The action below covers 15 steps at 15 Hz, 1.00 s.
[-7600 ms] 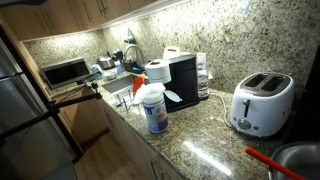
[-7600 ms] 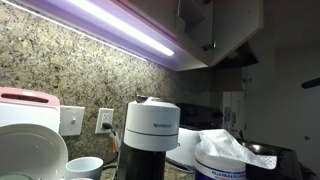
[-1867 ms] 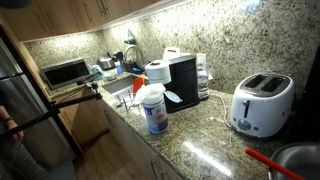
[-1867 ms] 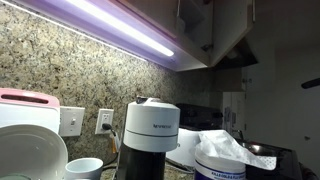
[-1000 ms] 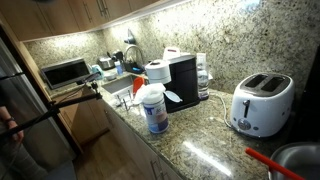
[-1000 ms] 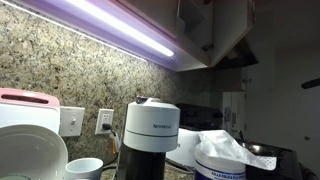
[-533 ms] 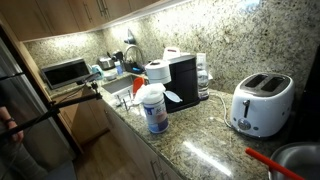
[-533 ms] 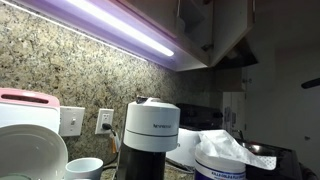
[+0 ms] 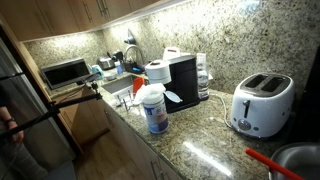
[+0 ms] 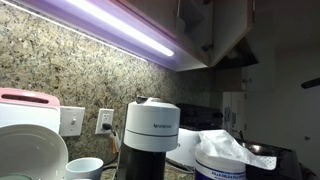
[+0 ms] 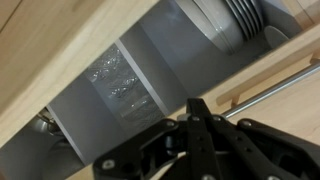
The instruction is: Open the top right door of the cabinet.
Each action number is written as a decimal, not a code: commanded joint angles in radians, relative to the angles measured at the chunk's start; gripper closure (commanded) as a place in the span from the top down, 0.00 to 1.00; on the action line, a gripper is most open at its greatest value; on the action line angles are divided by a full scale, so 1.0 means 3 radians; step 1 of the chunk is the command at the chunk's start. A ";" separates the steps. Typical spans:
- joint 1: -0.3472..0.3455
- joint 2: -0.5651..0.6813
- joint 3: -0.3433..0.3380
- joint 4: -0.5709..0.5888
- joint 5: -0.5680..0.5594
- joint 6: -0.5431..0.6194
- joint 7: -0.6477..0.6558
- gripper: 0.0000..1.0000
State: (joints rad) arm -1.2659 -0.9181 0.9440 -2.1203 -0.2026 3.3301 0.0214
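The cabinet point(image 9: 60, 18) is hanging above the counter point(image 9: 215, 125), medium-brown wood with flat doors and slim silver bar handles point(image 9: 103, 9). In the wrist view one door point(image 11: 305, 100) is standing ajar, its handle point(image 11: 285, 75) lying along the wood, and the gap is showing the grey inside.

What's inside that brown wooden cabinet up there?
A clear textured glass and stacked pale plates sit inside the brown wooden cabinet. The black robot hand covers whatever lies lower down.
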 commanded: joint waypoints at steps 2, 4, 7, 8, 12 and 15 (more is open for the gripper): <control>-0.0131 -0.0252 -0.0066 -0.0127 0.0140 0.0023 -0.0053 0.00; -0.0134 -0.0261 -0.0059 -0.0189 0.0204 -0.0013 -0.0022 0.00; -0.0130 -0.0248 -0.0039 -0.0286 0.0251 -0.0034 -0.0017 0.00; -0.0115 -0.0234 -0.0031 -0.0316 0.0264 -0.0042 -0.0012 0.00; -0.0184 -0.0353 0.0003 -0.0378 0.0241 -0.0027 -0.0047 0.00; -0.0181 -0.0403 0.0002 -0.0360 0.0236 -0.0047 -0.0058 0.00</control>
State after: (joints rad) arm -1.3019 -0.9925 0.9450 -2.2275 -0.1423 3.3261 0.0215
